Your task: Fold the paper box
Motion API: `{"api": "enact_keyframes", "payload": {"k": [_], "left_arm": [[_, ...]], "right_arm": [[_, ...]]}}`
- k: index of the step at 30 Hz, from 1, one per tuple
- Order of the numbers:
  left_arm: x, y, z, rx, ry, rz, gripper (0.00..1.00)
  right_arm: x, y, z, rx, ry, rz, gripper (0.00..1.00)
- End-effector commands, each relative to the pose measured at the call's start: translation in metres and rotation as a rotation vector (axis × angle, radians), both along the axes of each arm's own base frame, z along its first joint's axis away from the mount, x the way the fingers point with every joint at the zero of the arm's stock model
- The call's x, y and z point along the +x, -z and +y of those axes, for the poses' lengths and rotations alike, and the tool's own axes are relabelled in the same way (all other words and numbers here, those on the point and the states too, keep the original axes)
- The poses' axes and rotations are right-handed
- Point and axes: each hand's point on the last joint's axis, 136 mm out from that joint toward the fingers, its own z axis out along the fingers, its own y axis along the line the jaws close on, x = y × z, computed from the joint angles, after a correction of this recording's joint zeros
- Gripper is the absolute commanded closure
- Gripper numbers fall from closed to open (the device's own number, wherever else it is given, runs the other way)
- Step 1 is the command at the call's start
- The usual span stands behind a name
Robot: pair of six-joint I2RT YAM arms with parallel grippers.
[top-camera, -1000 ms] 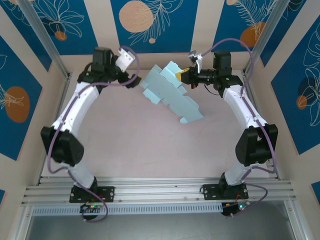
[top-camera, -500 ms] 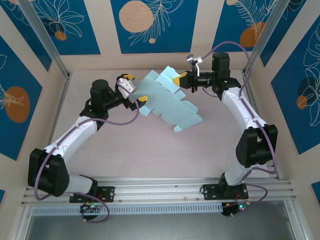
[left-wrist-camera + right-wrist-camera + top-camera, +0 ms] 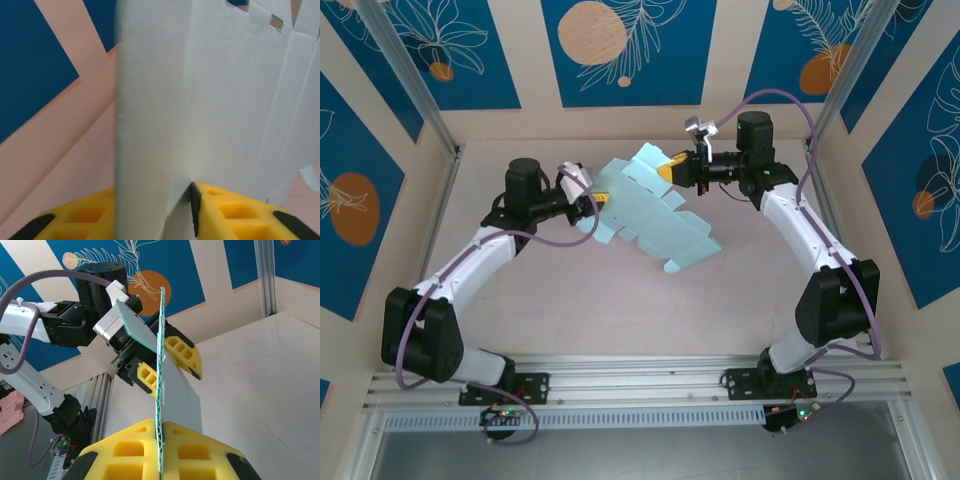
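Flat paper box (image 3: 655, 215) hung over worktop (image 3: 570, 290), upper ctr of top view, long axis upper-left to lower-right. One end pinched: left tool (image 3: 594, 203) still closing on its left edge, right tool (image 3: 669, 170) clamped on its upper edge.

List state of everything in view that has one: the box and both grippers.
paper box, flat unfolded sheet, no flaps folded yet, held tilted by the right gripper
left gripper, closing on the paper box's left edge
right gripper, shut on the paper box's far edge
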Motion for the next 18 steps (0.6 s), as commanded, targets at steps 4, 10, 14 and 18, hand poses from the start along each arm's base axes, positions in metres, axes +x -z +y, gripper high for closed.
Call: {"api": "enact_keyframes", "payload": {"k": [4,10,14,18], "left_arm": [[0.007,0.0,0.004,0.026,-0.021,0.029,0.88],[0.016,-0.004,0.011,0.142,-0.114,0.096,0.95],[0.015,0.011,0.005,0.324,-0.147,0.049,0.98],[0.028,0.03,0.005,0.431,-0.2,0.011,1.0]], "right_arm": [[0.014,0.02,0.005,-0.029,0.076,0.075,1.0],[0.029,0.069,0.008,-0.12,0.248,0.207,0.97],[0.037,0.105,0.003,-0.168,0.389,0.336,0.83],[0.043,0.129,-0.01,-0.205,0.528,0.455,0.57]]}}
